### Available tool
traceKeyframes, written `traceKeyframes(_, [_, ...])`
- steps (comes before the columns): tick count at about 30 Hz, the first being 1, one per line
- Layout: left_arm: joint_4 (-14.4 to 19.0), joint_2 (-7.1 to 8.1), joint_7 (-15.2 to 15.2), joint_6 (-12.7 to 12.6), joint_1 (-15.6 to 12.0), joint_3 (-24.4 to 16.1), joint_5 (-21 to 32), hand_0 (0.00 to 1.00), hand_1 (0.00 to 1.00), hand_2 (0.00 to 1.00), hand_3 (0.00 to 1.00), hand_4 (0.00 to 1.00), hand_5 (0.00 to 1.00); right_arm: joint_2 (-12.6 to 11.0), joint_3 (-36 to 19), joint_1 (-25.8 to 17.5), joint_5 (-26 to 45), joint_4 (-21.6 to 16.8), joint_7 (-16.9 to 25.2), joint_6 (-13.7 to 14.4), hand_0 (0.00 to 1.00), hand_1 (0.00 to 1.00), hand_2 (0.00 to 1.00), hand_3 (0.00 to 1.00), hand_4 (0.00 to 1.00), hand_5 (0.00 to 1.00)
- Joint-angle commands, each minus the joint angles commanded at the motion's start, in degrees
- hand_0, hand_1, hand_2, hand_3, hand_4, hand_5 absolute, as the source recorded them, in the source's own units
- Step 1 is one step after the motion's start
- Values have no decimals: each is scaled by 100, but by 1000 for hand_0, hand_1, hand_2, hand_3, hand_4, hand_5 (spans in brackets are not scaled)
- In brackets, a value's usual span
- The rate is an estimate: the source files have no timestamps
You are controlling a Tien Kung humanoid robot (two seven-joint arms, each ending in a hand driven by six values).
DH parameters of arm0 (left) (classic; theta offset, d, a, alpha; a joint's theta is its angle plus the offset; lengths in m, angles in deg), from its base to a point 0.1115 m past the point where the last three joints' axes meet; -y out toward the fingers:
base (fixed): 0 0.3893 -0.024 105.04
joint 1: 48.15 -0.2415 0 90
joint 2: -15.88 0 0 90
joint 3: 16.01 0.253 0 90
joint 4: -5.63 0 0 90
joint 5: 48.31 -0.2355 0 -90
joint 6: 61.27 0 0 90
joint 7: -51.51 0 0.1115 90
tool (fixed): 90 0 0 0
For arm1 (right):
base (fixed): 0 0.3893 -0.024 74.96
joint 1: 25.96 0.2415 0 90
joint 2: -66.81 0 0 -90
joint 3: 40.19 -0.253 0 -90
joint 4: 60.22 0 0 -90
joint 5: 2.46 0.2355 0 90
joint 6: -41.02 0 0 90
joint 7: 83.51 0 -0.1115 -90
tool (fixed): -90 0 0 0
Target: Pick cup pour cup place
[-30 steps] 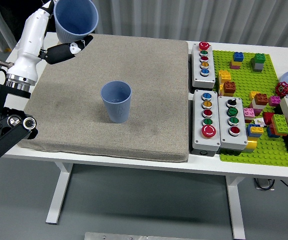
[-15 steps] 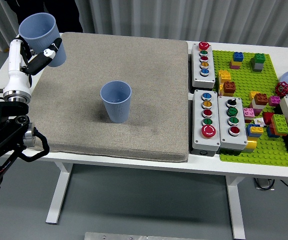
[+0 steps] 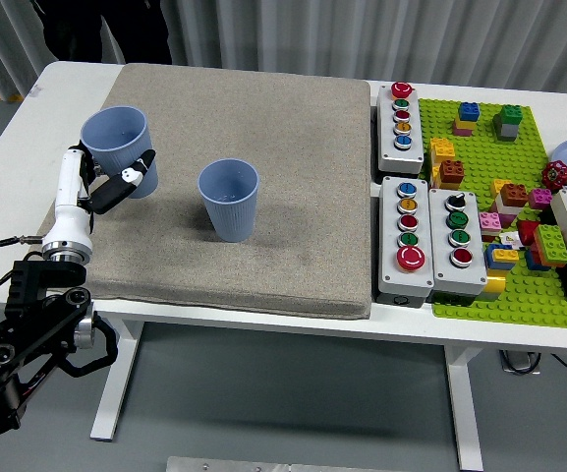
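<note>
Two blue plastic cups show in the head view. One cup [image 3: 230, 200] stands upright near the middle of the grey mat [image 3: 293, 128]. The other cup [image 3: 116, 147] is held upright over the mat's left edge by my left hand [image 3: 118, 177], whose fingers are wrapped around its lower side. The held cup is about a cup's width left of the standing one. My left arm [image 3: 67, 211] rises from the lower left corner. My right arm does not appear.
Right of the mat lie button boxes [image 3: 401, 120] [image 3: 409, 236] [image 3: 457, 242] with coloured buttons. Further right is a green baseplate [image 3: 489, 295] with several loose bricks. A person's dark legs [image 3: 101, 29] stand beyond the far left corner.
My left hand has carried its cup down and toward the near side, from high at the far left to low beside the standing cup. The standing cup has not moved.
</note>
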Motion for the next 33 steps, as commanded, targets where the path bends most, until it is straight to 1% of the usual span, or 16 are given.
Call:
traceKeyframes(2, [-98, -20, -99, 0, -5, 35, 26, 539, 546, 629, 573, 708, 197, 1, -1, 1, -4, 0, 1, 0, 702, 628, 560, 562, 2, 9])
traceKeyframes(3, [-206, -42, -237, 0, -9, 60, 138, 539, 546, 629, 573, 708, 197, 4, 6, -1, 10, 0, 6, 3, 702, 628, 560, 562, 2, 9])
traceKeyframes(4, [-230, -47, -270, 0, -10, 65, 163, 539, 546, 629, 573, 708, 197, 4, 7, -2, 14, 0, 7, 4, 702, 628, 560, 562, 2, 9])
traceKeyframes(5, [-305, -60, -398, 0, -18, 76, 315, 539, 546, 629, 573, 708, 197, 7, 6, -6, 12, 0, 7, 2, 702, 628, 560, 562, 2, 9])
traceKeyframes(8, [-467, -75, -650, 0, -13, 101, 530, 545, 550, 629, 572, 709, 199, 10, -3, -6, 2, 0, 5, -1, 702, 628, 560, 562, 2, 8])
traceKeyframes(11, [-638, -72, -943, 0, 5, 174, 883, 545, 550, 629, 572, 709, 199, 16, -7, -8, -1, 0, -1, -3, 702, 628, 560, 562, 2, 8])
traceKeyframes(13, [-741, -72, -1104, 0, 13, 216, 1139, 556, 563, 633, 572, 709, 206, 23, -12, -13, -9, 0, -6, -5, 702, 628, 560, 562, 2, 9])
traceKeyframes(15, [-830, -71, -1224, 0, 6, 243, 1275, 556, 563, 633, 572, 709, 206, 28, -17, -11, -13, 0, -11, -8, 702, 628, 560, 562, 2, 9])
traceKeyframes(18, [-885, -71, -1264, 0, 10, 276, 1337, 556, 563, 633, 572, 709, 206, 31, -7, 11, 25, 0, -9, -6, 702, 628, 560, 562, 2, 9])
traceKeyframes(20, [-888, -33, -1275, 0, 49, 388, 1435, 558, 569, 636, 571, 707, 203, 31, 7, 28, 49, 0, -12, -4, 702, 628, 560, 562, 2, 8])
traceKeyframes(22, [-850, 23, -1254, 0, 82, 479, 1401, 558, 569, 636, 571, 707, 203, 14, 46, 53, 113, 0, 8, -7, 702, 628, 560, 562, 2, 8])
traceKeyframes(28, [-842, 53, -1238, 0, 107, 439, 1360, 560, 571, 637, 571, 701, 212, 5, 37, 65, 124, 0, 26, -16, 702, 628, 560, 562, 2, 7])
traceKeyframes(33, [-834, 39, -1238, 0, 72, 398, 1367, 561, 577, 640, 571, 697, 219, 9, 7, 32, 49, 0, 3, -27, 702, 628, 561, 562, 2, 9])
